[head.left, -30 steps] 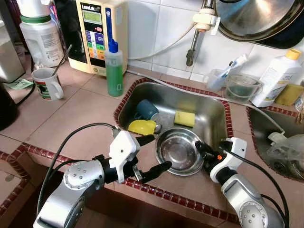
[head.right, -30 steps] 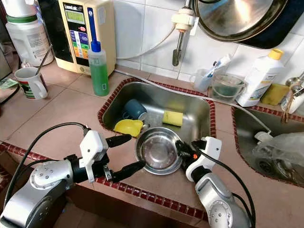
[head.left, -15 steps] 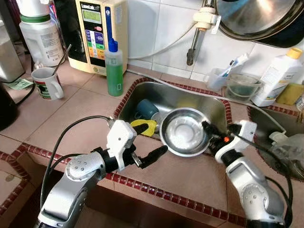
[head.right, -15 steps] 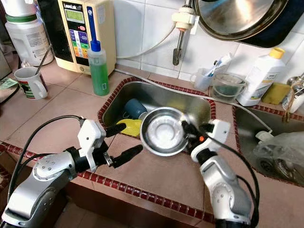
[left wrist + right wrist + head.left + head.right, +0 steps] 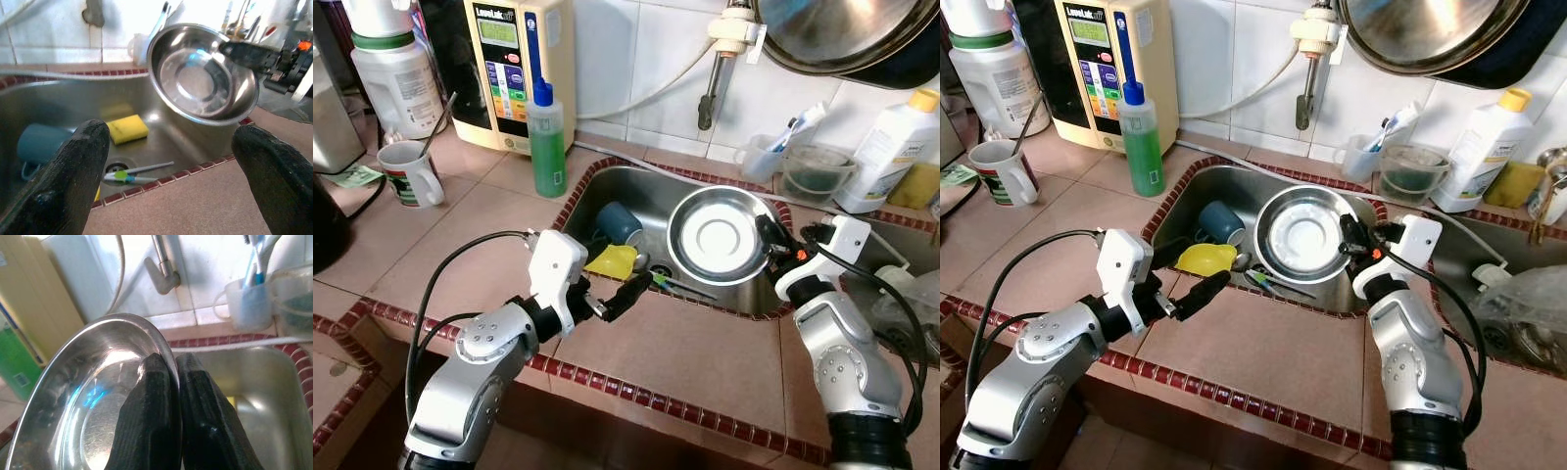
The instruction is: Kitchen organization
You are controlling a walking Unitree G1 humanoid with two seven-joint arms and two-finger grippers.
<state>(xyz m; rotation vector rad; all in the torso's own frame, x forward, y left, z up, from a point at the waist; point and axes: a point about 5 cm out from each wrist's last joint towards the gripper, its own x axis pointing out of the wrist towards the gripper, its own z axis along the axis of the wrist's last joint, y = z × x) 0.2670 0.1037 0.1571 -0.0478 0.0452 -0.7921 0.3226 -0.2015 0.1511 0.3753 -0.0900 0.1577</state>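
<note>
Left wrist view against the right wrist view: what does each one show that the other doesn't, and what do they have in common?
Left wrist alone: the blue cup lying in the sink, the drain with a toothbrush beside it, the whole yellow sponge, the sink's front edge, and the open left gripper.

Right wrist alone: the green soap bottle, the beige appliance and a cup of toothbrushes.

Both: the steel bowl, tilted above the sink with the right gripper pinching its rim, and the faucet.

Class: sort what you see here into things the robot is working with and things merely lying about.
In use: steel bowl, pinched at its rim by the right gripper; sink.
Lying about: green bottle, mug, blue cup, sponge.
</note>
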